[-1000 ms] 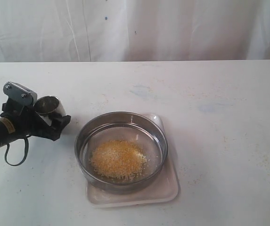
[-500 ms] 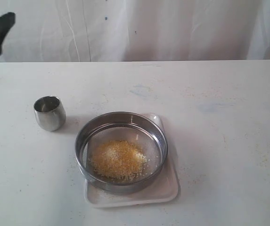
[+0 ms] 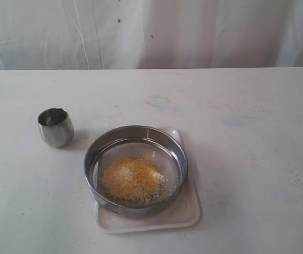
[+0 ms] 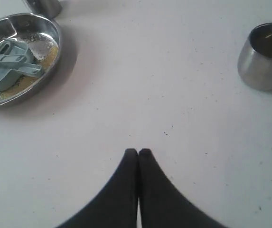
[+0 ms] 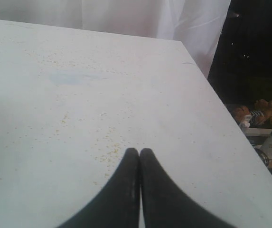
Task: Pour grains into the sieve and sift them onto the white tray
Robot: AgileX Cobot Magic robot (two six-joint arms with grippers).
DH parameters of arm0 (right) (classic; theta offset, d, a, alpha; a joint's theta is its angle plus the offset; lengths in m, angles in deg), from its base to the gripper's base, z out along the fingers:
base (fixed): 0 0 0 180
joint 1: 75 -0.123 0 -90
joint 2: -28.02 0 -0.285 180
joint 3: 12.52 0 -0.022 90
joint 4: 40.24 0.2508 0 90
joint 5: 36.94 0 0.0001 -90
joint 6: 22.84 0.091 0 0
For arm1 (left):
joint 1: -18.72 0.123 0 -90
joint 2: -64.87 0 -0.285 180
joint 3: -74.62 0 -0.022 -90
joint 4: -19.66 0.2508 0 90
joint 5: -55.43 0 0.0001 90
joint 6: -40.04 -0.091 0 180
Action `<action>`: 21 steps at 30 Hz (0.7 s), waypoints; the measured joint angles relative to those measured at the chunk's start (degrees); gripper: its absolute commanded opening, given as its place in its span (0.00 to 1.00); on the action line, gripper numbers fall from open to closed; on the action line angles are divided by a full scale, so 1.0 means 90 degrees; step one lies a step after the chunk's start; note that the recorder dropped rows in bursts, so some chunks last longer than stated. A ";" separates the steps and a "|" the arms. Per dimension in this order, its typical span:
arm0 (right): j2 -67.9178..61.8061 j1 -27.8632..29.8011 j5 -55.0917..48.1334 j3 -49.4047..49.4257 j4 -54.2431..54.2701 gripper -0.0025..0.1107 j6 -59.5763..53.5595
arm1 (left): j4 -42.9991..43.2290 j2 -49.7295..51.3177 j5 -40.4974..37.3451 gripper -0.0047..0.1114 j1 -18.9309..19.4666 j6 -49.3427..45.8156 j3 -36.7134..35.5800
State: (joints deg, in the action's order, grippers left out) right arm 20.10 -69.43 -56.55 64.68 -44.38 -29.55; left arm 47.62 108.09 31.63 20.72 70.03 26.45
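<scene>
We see 2 matte black fingers on the left gripper, each broad at the base and curving to a narrow rounded tip; the right gripper looks identical.

A wide white table with a faintly stained top carries everything. Ahead of the left pincer, its black tips pressed together, a small rounded steel cup stands upright well off to one side. A shallow round steel dish lies well off to the other. Near the cup lies a square white plastic tray with rounded corners. Just ahead of the closed right pincer, loose golden-yellow specks of grain dot the tabletop, with a pale bluish smear farther ahead.
</scene>
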 measured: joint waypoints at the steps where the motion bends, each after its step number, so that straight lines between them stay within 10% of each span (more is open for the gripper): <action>1: 0.0000 0.0000 0.0000 0.0000 0.0000 0.02 0.0000 | -0.0041 -0.0454 -0.0006 0.04 0.0000 0.0277 -0.0188; 9: 0.0000 0.0000 0.0000 0.0000 0.0000 0.02 0.0000 | 0.0234 -0.2473 0.1322 0.04 0.0000 0.1040 -0.0703; 21: 0.0000 0.0000 0.0000 0.0000 0.0000 0.02 0.0000 | 0.0687 -0.2476 0.1243 0.04 0.0000 0.2083 -0.2481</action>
State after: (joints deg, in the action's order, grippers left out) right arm 20.10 -69.43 -56.55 64.68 -44.38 -29.55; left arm 53.80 85.80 42.82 20.72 88.77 4.12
